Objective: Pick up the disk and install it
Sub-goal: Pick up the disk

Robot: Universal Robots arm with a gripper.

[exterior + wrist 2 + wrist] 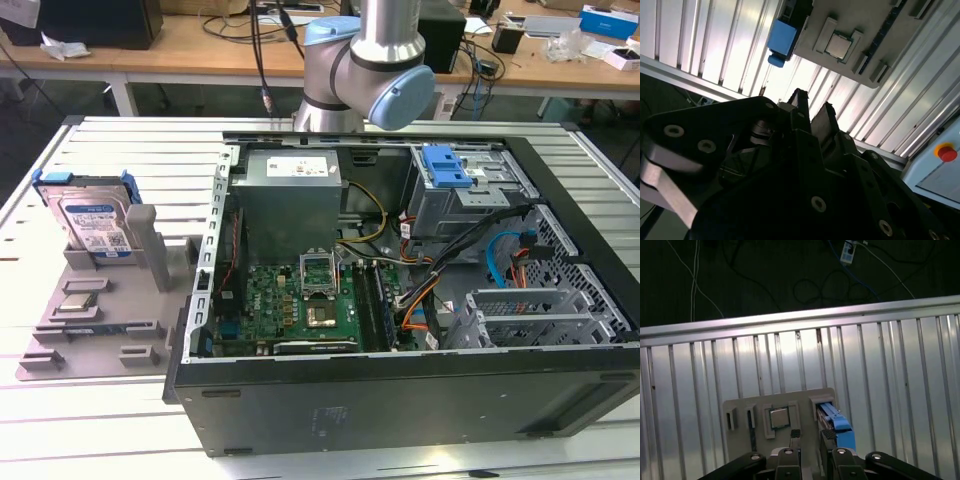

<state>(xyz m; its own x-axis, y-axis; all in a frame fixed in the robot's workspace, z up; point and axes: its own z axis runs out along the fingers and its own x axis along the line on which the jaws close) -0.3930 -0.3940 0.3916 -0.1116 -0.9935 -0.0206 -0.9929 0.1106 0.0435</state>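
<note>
gripper (811, 436) hangs high over the slatted table (130, 150), fingers (795, 433) a narrow gap apart, nothing between them. well below sits the grey holder (100, 335). the disk (92, 222) stands on edge in the holder's slot, blue frame around it, top edge free with open air above. a chip (78, 303) lies flat in the holder, just beside the slot. on the exterior view's right the open case (400, 390) stands close, its side wall near the holder's edge, so it's tight there. bare slats run wide on the holder's other side. in the first wrist view the table's rail edge runs past the holder.
</note>
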